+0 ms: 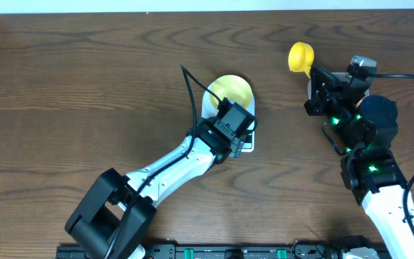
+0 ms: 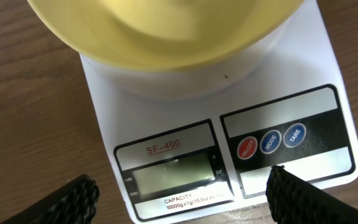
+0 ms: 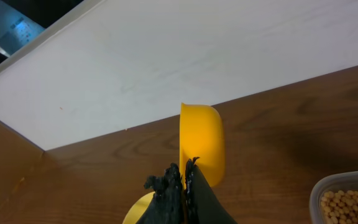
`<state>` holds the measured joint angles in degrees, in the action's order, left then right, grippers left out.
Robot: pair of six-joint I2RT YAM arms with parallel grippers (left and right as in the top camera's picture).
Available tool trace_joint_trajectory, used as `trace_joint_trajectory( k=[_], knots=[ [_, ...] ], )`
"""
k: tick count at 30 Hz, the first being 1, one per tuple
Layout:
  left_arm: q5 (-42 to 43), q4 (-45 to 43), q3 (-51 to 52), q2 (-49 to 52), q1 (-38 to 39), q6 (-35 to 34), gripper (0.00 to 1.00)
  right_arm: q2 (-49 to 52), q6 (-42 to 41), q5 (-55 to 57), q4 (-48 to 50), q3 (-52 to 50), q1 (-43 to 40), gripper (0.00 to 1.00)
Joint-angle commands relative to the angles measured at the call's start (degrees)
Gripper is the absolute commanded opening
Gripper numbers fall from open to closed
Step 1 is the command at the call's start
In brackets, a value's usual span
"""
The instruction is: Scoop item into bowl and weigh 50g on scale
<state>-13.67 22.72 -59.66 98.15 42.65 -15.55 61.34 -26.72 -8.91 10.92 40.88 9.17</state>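
The pale yellow bowl [image 1: 231,89] sits on the white scale [image 1: 208,106]. In the left wrist view the bowl [image 2: 166,31] is at the top and the scale [image 2: 185,112] shows its LCD and round buttons; I cannot read the display. My left gripper [image 1: 234,129] [image 2: 180,177] is open just above the display end, its right finger beside the buttons. My right gripper [image 1: 313,75] [image 3: 185,167] is shut on the handle of a yellow scoop [image 1: 300,56] [image 3: 201,142], held in the air at the far right. Tan beans [image 3: 348,204] lie in a clear tub.
The clear plastic tub [image 3: 319,186] shows in the bottom right corner of the right wrist view; in the overhead view the right arm hides part of it. A white wall [image 3: 185,56] borders the table's far edge. Cables run from both arms.
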Motion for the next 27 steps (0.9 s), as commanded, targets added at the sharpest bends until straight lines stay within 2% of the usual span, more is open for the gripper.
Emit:
trace_joint_trajectory(
  k=[1, 27],
  knots=[
    [-0.9, -0.6, 0.2, -0.1, 0.1, -2.0, 0.88, -0.5, -0.4, 0.9, -0.2, 1.5, -0.6, 0.01],
    [-2.0, -2.9, 0.2, 0.9, 0.1, -2.7, 0.88, -0.5, 0.2, 0.9, -0.5, 1.5, -0.6, 0.01]
  ],
)
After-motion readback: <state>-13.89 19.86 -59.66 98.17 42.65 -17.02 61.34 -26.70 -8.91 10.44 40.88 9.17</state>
